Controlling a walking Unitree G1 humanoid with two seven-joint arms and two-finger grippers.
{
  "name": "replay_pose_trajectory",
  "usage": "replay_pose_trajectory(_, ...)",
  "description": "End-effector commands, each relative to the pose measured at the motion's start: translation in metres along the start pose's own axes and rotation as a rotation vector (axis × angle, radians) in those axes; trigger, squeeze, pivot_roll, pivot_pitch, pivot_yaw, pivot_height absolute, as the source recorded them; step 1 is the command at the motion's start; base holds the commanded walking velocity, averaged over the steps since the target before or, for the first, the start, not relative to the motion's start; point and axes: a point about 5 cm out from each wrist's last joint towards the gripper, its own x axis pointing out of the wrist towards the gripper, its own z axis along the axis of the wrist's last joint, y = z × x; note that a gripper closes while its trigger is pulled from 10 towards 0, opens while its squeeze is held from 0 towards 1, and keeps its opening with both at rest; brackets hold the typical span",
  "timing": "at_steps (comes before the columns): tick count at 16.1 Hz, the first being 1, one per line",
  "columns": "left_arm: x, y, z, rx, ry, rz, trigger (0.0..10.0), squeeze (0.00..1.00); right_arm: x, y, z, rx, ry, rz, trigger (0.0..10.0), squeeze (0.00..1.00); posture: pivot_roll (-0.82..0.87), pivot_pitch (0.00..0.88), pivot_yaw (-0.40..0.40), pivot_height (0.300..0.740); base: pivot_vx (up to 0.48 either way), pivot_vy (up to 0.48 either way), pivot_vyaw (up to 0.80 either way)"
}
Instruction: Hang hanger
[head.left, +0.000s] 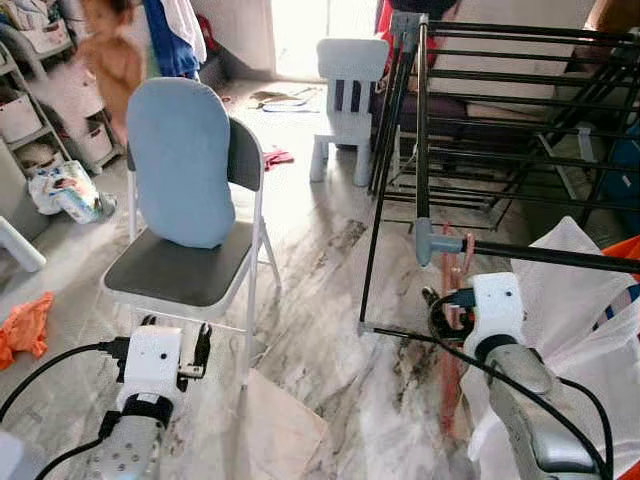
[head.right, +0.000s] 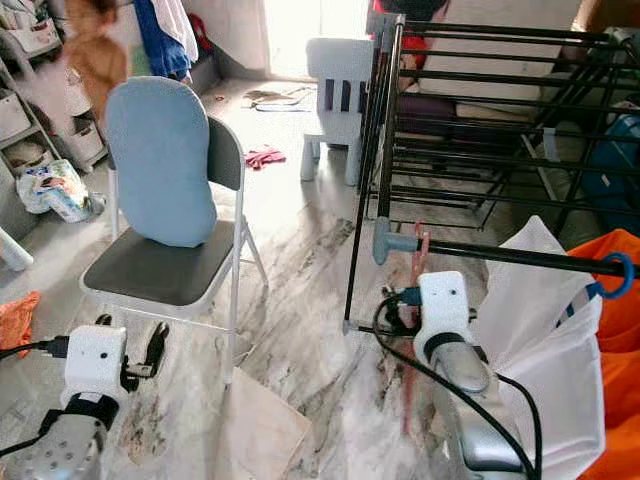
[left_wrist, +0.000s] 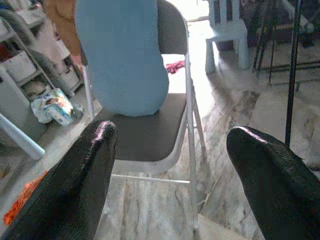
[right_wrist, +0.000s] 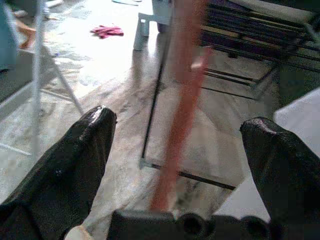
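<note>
Marble floor (head.left: 310, 300), black drying rack (head.left: 520, 110) ahead. Pink hanger (right_wrist: 180, 110) hooked on rail, between spread fingers of right gripper (right_wrist: 180, 150), apparently released. Left gripper (left_wrist: 170, 165) unclenched, idle by chair (head.left: 190, 270).

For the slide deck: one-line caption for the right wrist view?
Right claw open, its black fingers flanking a pink hanger hanging by the black drying rack above marble floor.
</note>
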Motion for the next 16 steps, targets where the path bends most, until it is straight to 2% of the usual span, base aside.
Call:
replay_pose_trajectory(1,0.001,-0.001,0.007,0.007,-0.029,0.017,10.0,0.00,0.001,-0.002,-0.007,-0.015,0.035,-0.009,10.0,0.00,-0.07,0.000,-0.023,0.740,0.000,0.000,0.00)
replay_pose_trajectory(5,0.005,-0.003,0.013,0.014,-0.061,0.049,10.0,0.00,0.002,0.005,-0.003,-0.028,-0.019,0.000,10.0,0.00,-0.07,0.000,-0.007,0.740,0.000,0.000,0.00)
replay_pose_trajectory(9,0.015,-0.002,0.015,0.022,-0.072,0.069,10.0,0.00,0.003,0.001,0.000,0.015,-0.096,-0.024,10.0,0.00,-0.08,0.000,0.002,0.740,0.000,0.000,0.00)
replay_pose_trajectory(10,0.017,-0.002,0.015,0.022,-0.074,0.070,10.0,0.00,0.003,0.002,0.001,0.010,-0.102,-0.006,10.0,0.00,-0.09,0.000,0.006,0.740,0.000,0.000,0.00)
replay_pose_trajectory(11,0.022,-0.001,0.015,0.016,-0.073,0.072,10.0,0.00,0.005,0.005,0.006,-0.033,-0.136,0.013,10.0,0.00,-0.10,0.000,0.005,0.740,0.000,0.000,0.00)
replay_pose_trajectory(12,0.024,-0.002,0.015,0.017,-0.076,0.070,10.0,0.00,0.005,0.005,0.006,-0.064,-0.127,-0.002,10.0,0.00,-0.11,0.000,0.005,0.740,0.000,0.000,0.00)
replay_pose_trajectory(16,0.033,-0.014,0.022,0.005,-0.097,0.041,10.0,0.00,0.004,0.011,0.009,-0.018,-0.154,0.066,10.0,0.00,-0.12,0.000,0.014,0.740,0.000,0.000,0.00)
